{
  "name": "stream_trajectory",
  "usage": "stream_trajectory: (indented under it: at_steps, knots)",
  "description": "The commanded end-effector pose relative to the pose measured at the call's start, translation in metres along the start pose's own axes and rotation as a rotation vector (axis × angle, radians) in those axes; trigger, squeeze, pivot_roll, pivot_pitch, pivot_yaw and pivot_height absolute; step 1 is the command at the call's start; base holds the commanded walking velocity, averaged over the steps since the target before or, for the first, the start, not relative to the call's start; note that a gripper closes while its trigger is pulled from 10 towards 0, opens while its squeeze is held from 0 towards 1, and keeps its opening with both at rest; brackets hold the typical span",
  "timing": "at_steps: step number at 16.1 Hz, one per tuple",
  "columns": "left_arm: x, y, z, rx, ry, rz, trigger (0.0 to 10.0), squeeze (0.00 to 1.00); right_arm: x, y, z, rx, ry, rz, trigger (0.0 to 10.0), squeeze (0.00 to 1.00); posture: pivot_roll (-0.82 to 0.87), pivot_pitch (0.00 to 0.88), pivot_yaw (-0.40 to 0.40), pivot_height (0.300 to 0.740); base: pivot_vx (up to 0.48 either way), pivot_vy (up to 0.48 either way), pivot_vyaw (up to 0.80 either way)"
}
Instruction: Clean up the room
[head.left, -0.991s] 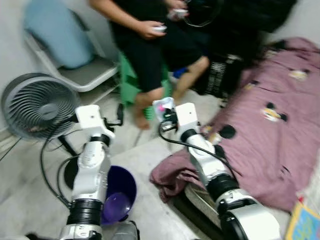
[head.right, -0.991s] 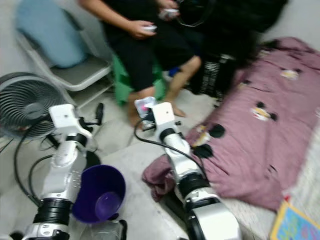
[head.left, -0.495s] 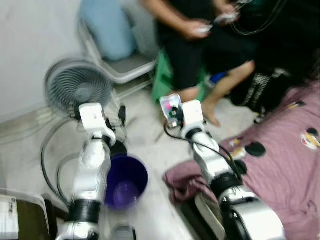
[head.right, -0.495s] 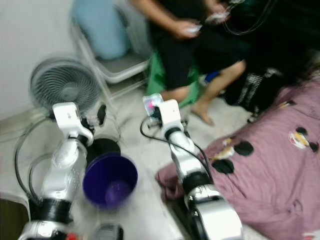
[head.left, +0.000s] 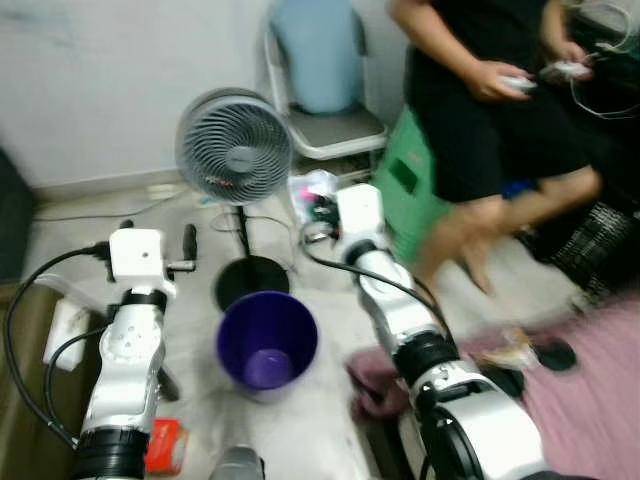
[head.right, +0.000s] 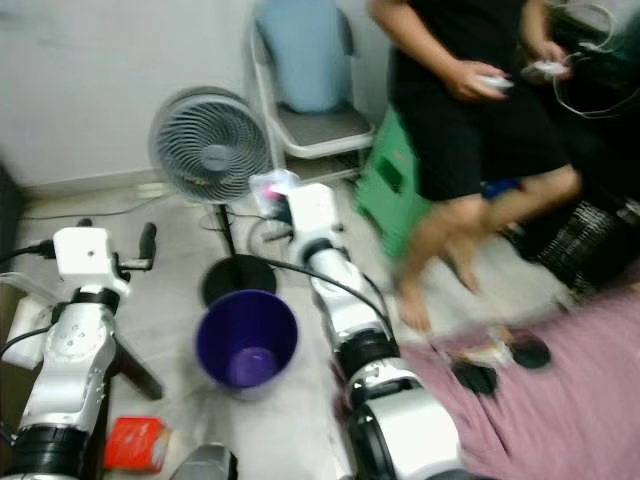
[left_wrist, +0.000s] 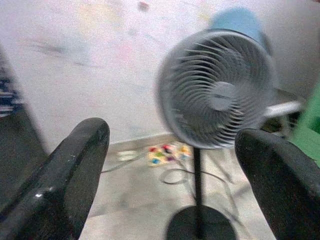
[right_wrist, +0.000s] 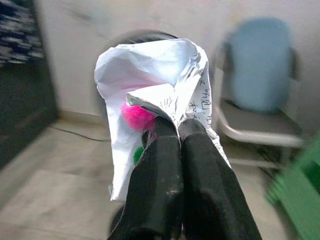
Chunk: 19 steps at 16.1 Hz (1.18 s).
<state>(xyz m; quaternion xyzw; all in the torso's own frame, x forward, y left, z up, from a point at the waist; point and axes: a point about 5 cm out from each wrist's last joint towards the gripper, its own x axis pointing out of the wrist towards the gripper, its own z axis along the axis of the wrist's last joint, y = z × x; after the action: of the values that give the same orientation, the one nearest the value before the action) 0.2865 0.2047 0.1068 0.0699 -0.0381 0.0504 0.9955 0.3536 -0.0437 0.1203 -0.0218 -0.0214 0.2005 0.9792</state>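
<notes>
A purple bin (head.left: 267, 340) stands open on the floor between my two arms, with nothing visible inside. My right gripper (right_wrist: 172, 125) is shut on a crumpled white wrapper (right_wrist: 150, 70) with a pink patch in it. It holds the wrapper (head.left: 312, 193) up beyond the bin's far rim, near the fan's pole. My left gripper (left_wrist: 172, 150) is raised to the left of the bin, open, with nothing between its fingers (head.left: 188, 243).
A grey standing fan (head.left: 238, 145) is just behind the bin, its black base (head.left: 250, 283) touching the rim. A chair with a blue cushion (head.left: 320, 60), a seated person (head.left: 480, 110) on a green stool (head.left: 405, 195), a pink blanket (head.left: 590, 400), and a red packet (head.left: 165, 446) by my left arm.
The view has swung left: the fan and the bin now sit centre, the blanket has slid to the right edge. Both grippers keep the same hold but have moved.
</notes>
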Motion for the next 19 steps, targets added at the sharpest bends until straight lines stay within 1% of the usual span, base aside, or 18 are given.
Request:
stream_trajectory:
  at_steps: [1, 2, 4, 5, 7, 8, 9, 11, 12, 13, 15, 19]
  knots:
    - [-0.004, -0.012, 0.003, -0.004, -0.025, -0.035, 10.0, 0.00, -0.002, -0.006, -0.004, -0.004, 0.016, -0.008, 10.0, 0.00, 0.17, 0.000, -0.091, 0.740, 0.000, 0.000, 0.56]
    - [-0.006, -0.017, 0.002, -0.015, -0.024, -0.048, 10.0, 0.00, -0.002, -0.005, -0.007, -0.012, 0.028, -0.005, 10.0, 0.00, 0.17, 0.000, -0.091, 0.740, 0.000, 0.000, 0.46]
    - [-0.007, -0.023, 0.004, -0.031, -0.038, -0.079, 10.0, 0.00, 0.000, -0.007, -0.004, -0.013, 0.022, -0.013, 10.0, 0.00, 0.16, 0.000, -0.090, 0.740, 0.000, 0.000, 0.43]
    - [-0.004, -0.030, 0.006, -0.042, -0.052, -0.136, 10.0, 0.00, 0.002, -0.011, -0.002, -0.005, 0.027, -0.031, 10.0, 0.00, 0.16, 0.000, -0.089, 0.740, 0.000, 0.000, 0.00]
    - [-0.003, -0.032, 0.013, -0.050, -0.099, -0.173, 10.0, 0.00, -0.001, -0.013, -0.006, -0.010, 0.034, -0.048, 10.0, 0.00, 0.14, 0.000, -0.078, 0.740, 0.000, 0.000, 0.00]
    - [-0.003, -0.030, 0.011, -0.059, -0.090, -0.174, 10.0, 0.00, -0.004, -0.015, -0.007, -0.010, 0.026, -0.066, 10.0, 0.00, 0.12, 0.000, -0.067, 0.740, 0.000, 0.000, 0.00]
    - [-0.004, -0.030, 0.007, -0.055, -0.079, -0.173, 10.0, 0.00, -0.006, -0.019, -0.009, -0.013, 0.024, -0.086, 10.0, 0.00, 0.11, 0.000, -0.062, 0.740, 0.000, 0.000, 0.00]
    - [0.000, -0.033, 0.005, -0.063, -0.067, -0.178, 10.0, 0.00, -0.013, -0.036, -0.014, -0.004, 0.046, -0.174, 10.0, 0.00, 0.07, 0.000, -0.033, 0.740, 0.000, 0.000, 0.00]
    - [0.001, -0.034, 0.005, -0.066, -0.065, -0.178, 10.0, 0.00, -0.014, -0.038, -0.015, -0.003, 0.049, -0.182, 10.0, 0.00, 0.07, 0.000, -0.033, 0.740, 0.000, 0.000, 0.00]
    - [0.004, -0.039, 0.008, -0.072, -0.075, -0.202, 10.0, 0.00, -0.014, -0.037, -0.016, -0.030, 0.055, -0.185, 10.0, 0.00, 0.06, 0.000, -0.019, 0.740, 0.000, 0.000, 0.80]
    - [0.006, -0.045, 0.012, -0.070, -0.089, -0.238, 10.0, 0.00, -0.014, -0.033, -0.016, -0.019, 0.048, -0.186, 10.0, 0.00, 0.06, 0.000, -0.005, 0.740, 0.000, 0.000, 0.80]
    - [0.005, -0.043, 0.012, -0.052, -0.095, -0.241, 10.0, 0.00, -0.013, -0.027, -0.016, 0.004, 0.051, -0.186, 10.0, 0.00, 0.08, 0.001, -0.008, 0.740, 0.000, 0.000, 0.80]
